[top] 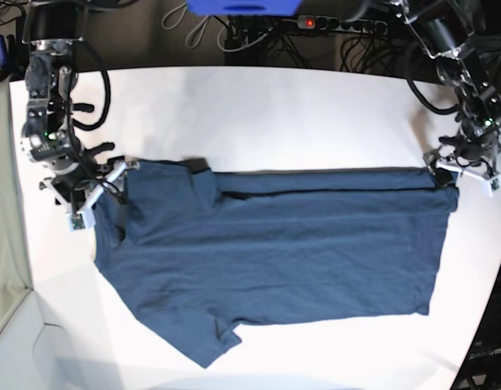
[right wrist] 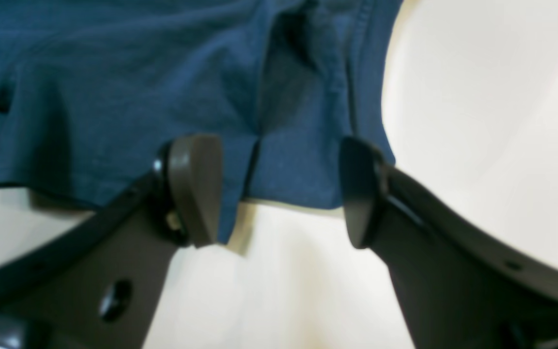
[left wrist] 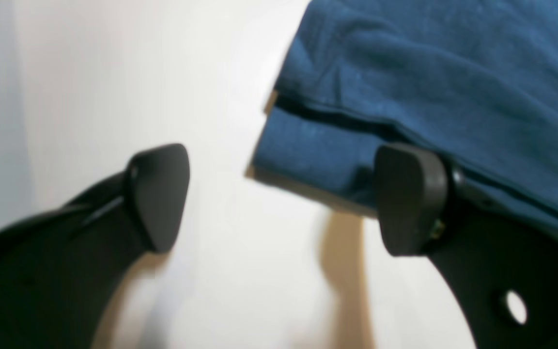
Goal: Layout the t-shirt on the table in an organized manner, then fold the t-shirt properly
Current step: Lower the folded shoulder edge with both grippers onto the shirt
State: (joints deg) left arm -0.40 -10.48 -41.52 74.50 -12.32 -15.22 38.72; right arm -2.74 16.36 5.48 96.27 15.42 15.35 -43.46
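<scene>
**Both pincers spread at the shirt's ends**

We saw the left gripper (left wrist: 279,198) with its jaws wide apart, one pad over bare table (left wrist: 240,271) and the other over the corner of the t-shirt (left wrist: 443,72), clamping nothing. The right gripper (right wrist: 281,191) also stood apart, its pads straddling a hemmed edge of cloth without closing on it. From the base view, the t-shirt (top: 275,260) lay spread across the table (top: 275,114), one long edge folded over, a gripper at each end. We found no containers.
</scene>
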